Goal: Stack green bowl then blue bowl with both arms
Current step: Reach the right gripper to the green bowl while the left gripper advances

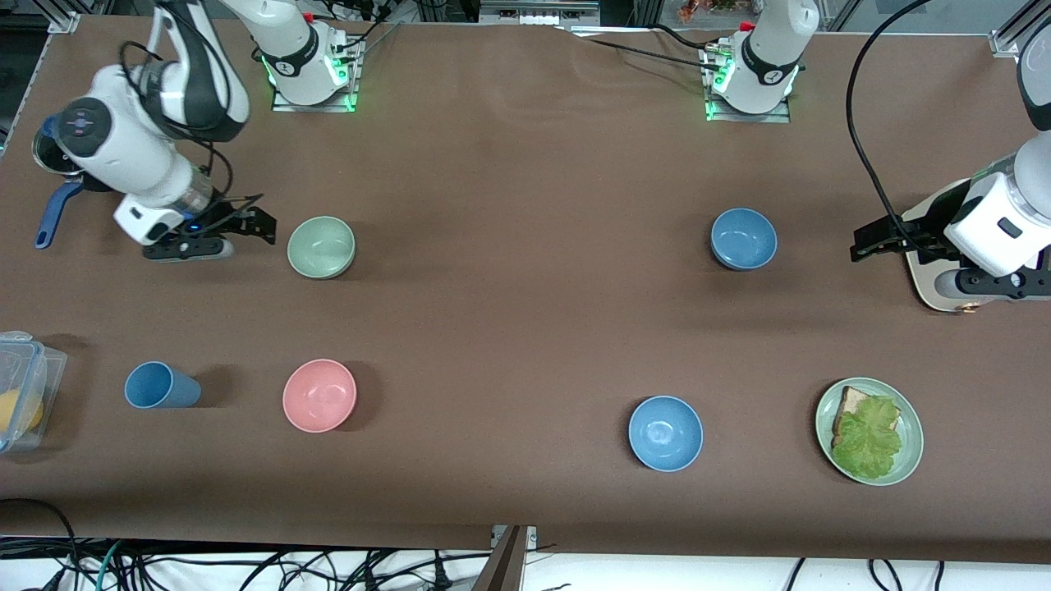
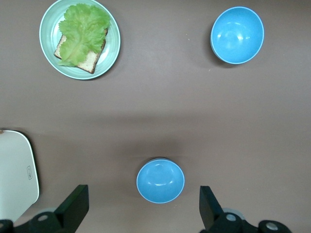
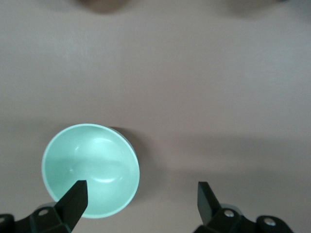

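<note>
front view: green bowl [image 1: 321, 246] sits on the tabletop toward the right arm's end, right gripper [image 1: 246, 226] hanging just beside it, looks lined up for a grab. Blue bowl [image 1: 743, 238] is toward the left arm's end, well apart from the green one, so each arm gets its own. Left gripper [image 1: 874, 240] hovers over a white board [image 1: 932, 283].

left wrist view: jaws wide, blue bowl [image 2: 160, 180] between them but below, not touched.

right wrist view: jaws spread wide, one finger [image 3: 74, 199] over the green bowl's [image 3: 90, 169] rim, probably for a rim pinch.
</note>
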`<state>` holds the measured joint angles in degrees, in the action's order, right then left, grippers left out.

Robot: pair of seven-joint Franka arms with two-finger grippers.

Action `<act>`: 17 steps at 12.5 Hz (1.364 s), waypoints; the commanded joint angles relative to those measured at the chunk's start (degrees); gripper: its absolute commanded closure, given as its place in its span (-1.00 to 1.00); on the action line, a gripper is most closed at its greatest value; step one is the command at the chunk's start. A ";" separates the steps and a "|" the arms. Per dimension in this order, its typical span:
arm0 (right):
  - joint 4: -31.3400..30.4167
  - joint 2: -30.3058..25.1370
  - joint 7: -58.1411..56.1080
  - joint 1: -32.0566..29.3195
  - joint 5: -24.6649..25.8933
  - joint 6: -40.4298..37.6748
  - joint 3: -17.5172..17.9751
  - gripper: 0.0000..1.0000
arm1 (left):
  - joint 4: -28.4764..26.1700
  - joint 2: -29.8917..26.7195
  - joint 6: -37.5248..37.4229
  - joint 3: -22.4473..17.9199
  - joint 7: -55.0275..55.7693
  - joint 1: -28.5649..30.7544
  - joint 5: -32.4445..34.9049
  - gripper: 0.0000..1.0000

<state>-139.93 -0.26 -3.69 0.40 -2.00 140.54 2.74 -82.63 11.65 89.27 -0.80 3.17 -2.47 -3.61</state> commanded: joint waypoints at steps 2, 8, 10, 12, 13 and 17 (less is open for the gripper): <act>-3.67 6.30 -0.79 1.26 -0.72 12.09 0.34 -0.99 | -0.59 -0.75 -0.68 0.10 -0.17 0.19 0.10 -1.00; -7.29 11.42 -0.09 2.59 -0.81 21.79 0.43 0.69 | -8.58 -0.84 -0.42 0.10 -0.44 -0.16 -0.09 -1.00; -6.68 10.90 0.09 2.59 -0.81 20.66 0.60 1.00 | -12.27 -0.84 3.34 0.10 -0.44 0.27 -0.61 -1.00; -4.58 9.67 0.35 2.59 -0.90 15.76 0.78 1.00 | -15.79 -1.01 4.94 0.01 -1.93 0.71 -0.70 -1.00; -2.82 8.97 1.22 2.59 -0.90 13.38 1.56 1.00 | -17.98 -1.27 6.51 0.01 -3.85 0.80 -0.70 -1.00; 11.38 9.83 9.63 3.02 -0.99 -1.63 6.30 1.00 | -28.71 -3.73 14.86 -1.04 -9.66 2.65 -3.33 -1.00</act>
<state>-136.01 8.93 0.99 2.89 -2.09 146.27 6.39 -104.98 11.55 100.21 -0.95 -2.57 -0.57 -4.86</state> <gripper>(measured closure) 0.938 0.000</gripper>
